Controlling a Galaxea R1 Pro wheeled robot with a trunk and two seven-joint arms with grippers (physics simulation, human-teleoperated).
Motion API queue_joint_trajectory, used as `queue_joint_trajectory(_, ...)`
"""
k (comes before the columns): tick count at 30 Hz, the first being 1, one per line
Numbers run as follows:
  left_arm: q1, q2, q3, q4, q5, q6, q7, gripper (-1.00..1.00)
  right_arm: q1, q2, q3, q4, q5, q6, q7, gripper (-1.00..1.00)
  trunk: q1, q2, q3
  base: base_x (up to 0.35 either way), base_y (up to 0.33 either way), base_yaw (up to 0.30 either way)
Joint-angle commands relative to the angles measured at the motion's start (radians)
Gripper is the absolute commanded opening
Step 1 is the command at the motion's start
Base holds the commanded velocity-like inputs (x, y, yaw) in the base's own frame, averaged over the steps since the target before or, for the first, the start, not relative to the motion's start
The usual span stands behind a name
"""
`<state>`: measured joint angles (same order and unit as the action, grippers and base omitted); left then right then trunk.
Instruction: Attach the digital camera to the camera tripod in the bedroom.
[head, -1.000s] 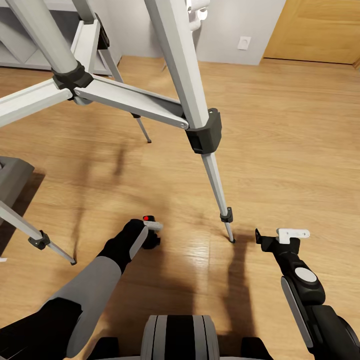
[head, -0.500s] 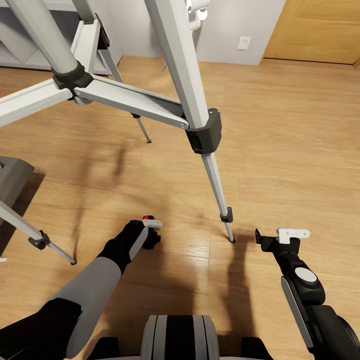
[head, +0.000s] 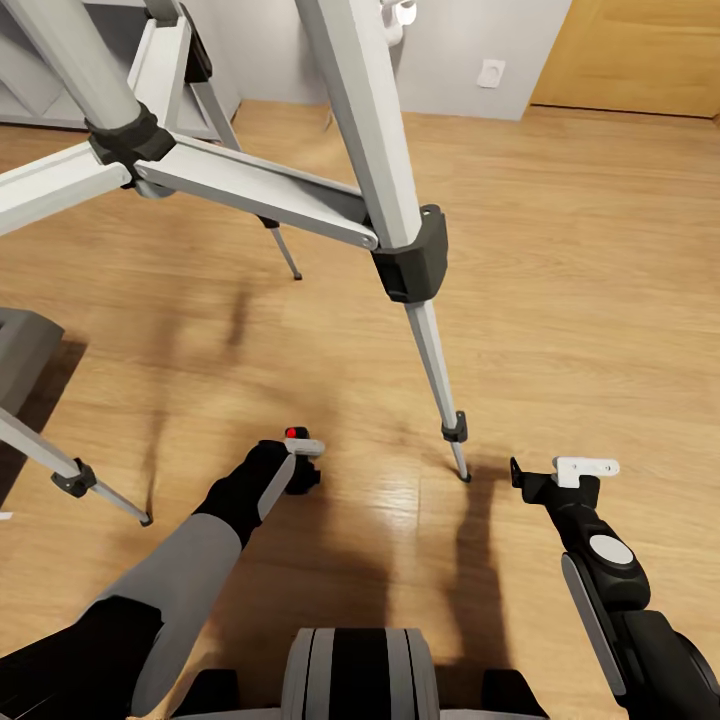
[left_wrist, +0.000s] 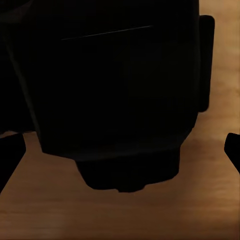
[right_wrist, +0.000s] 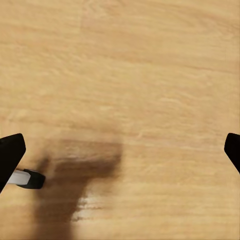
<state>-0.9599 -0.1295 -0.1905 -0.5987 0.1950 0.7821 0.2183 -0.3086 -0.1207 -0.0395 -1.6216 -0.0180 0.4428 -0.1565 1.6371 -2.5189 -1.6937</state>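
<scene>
At the left, the left gripper (head: 300, 462) is open over the small black boxy digital camera (head: 299, 455), its round red button uppermost, resting on the light wood plank floor (head: 600, 300). In the left wrist view the camera body (left_wrist: 115, 95) sits clear of the fingers, which stand wide apart. It is judged to be kept upright so its base can meet the mount, which lies above the frame; the attaching is not yet done.

Centre: the tall camera tripod (head: 400, 220), with silver-grey telescoping legs, black collars and flat grey braces, stands with its nearest foot (head: 463, 472) planted on the floor between the two arms.

At the right, the right gripper (head: 570, 470) hangs empty over bare boards, fingers spread apart, probably held clear in reserve.

Beyond, a white wall with a socket (head: 489, 72) and a wooden door (head: 630, 50) close the bedroom's far side.
</scene>
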Motion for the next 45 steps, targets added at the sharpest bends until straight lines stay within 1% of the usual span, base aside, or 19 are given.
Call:
queue_joint_trajectory(1, 0.0, 0.001, -0.004, -0.001, 0.011, 0.003, 0.009, 1.0, 0.0, -0.001, 0.001, -0.001, -0.002, 0.005, -0.005, 1.0, 0.0, 0.0, -0.002, 0.0, 0.0, 0.0)
queue_joint_trajectory(13, 0.0, 0.001, -0.004, -0.002, 0.011, 0.004, 0.009, 1.0, 0.0, -0.002, 0.001, -0.001, -0.002, 0.005, -0.005, 1.0, 0.0, 0.0, -0.021, 0.0, 0.0, 0.0)
queue_joint_trajectory(35, 0.0, 0.001, -0.004, -0.001, 0.01, 0.004, 0.01, 1.0, -0.001, -0.001, 0.001, -0.001, -0.002, 0.006, -0.005, 1.0, 0.0, 0.0, -0.023, 0.0, 0.0, 0.0)
queue_joint_trajectory(45, 0.0, 0.001, -0.004, -0.001, 0.009, 0.004, 0.01, 1.0, 0.0, -0.001, 0.001, -0.001, -0.002, 0.007, -0.005, 1.0, 0.0, 0.0, -0.034, 0.0, 0.0, 0.023)
